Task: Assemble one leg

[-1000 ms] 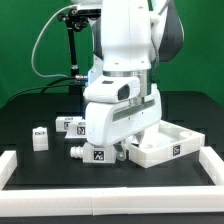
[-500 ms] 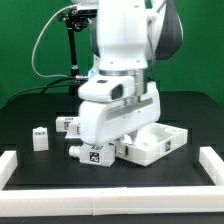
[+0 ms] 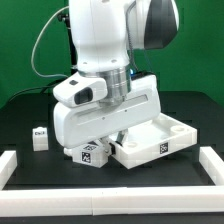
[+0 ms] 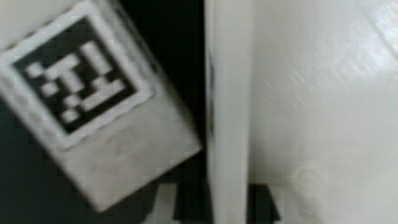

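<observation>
One leg (image 3: 40,137), a small white block with a tag, stands alone towards the exterior view's left. Another tagged leg (image 3: 90,153) lies just under the arm's hand (image 3: 100,110), beside the large white panel (image 3: 160,140). In the wrist view this leg (image 4: 89,110) lies tilted, close beside the panel's thin upright rim (image 4: 226,100). My gripper (image 4: 224,205) has one dark finger (image 4: 183,205) on each side of that rim and appears shut on it. The fingertips are hidden by the panel's rim and the leg in the exterior view.
A low white border runs along the table's front (image 3: 110,187), left (image 3: 10,165) and right (image 3: 212,160). A black cable (image 3: 45,50) hangs behind the arm. The arm's body hides the middle of the table.
The arm has swung toward the exterior view's left and turned. The leg under the hand has shifted slightly left. The lone leg at the left has not moved.
</observation>
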Robot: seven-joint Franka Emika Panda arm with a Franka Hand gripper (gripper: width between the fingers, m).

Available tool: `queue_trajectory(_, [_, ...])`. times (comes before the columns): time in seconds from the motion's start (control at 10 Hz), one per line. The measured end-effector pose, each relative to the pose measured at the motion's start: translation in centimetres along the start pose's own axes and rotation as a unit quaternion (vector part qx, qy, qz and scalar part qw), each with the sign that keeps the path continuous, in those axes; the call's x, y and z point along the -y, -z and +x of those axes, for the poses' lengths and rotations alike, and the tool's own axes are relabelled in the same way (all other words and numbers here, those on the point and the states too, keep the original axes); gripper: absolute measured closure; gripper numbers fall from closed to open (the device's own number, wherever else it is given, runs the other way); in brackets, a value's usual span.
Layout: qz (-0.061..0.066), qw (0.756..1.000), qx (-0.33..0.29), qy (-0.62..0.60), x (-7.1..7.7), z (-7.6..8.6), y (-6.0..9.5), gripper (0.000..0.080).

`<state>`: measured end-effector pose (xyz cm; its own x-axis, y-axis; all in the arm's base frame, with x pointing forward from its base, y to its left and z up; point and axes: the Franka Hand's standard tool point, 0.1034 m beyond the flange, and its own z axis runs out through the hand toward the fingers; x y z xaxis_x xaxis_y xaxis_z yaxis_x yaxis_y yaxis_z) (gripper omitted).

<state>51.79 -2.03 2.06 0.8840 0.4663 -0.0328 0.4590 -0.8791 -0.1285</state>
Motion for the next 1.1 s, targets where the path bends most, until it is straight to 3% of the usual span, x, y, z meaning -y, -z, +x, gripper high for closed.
queue_trajectory(0.3, [0.005, 1.000, 0.003, -0.012, -0.3, -0.2, -0.1, 0.0744])
queue_trajectory(0.6, [0.008, 0.997, -0.002, -0.077, -2.0, -0.6, -0.1, 0.0744])
queue_trajectory(0.7, [0.023, 0.995, 0.006, -0.098, -2.8, -0.9, -0.4, 0.0744])
queue_trajectory(0.8, [0.043, 0.991, 0.015, -0.122, -4.3, -0.3, -0.5, 0.0744])
queue_trajectory(0.9, [0.049, 0.986, 0.016, -0.156, -4.6, 1.7, -0.3, 0.0744])
queue_trajectory(1.0, [0.049, 0.985, 0.011, -0.167, -3.9, 3.4, -0.3, 0.0744])
queue_trajectory(1.1, [0.046, 0.986, 0.005, -0.161, -3.4, 4.0, -0.1, 0.0744])
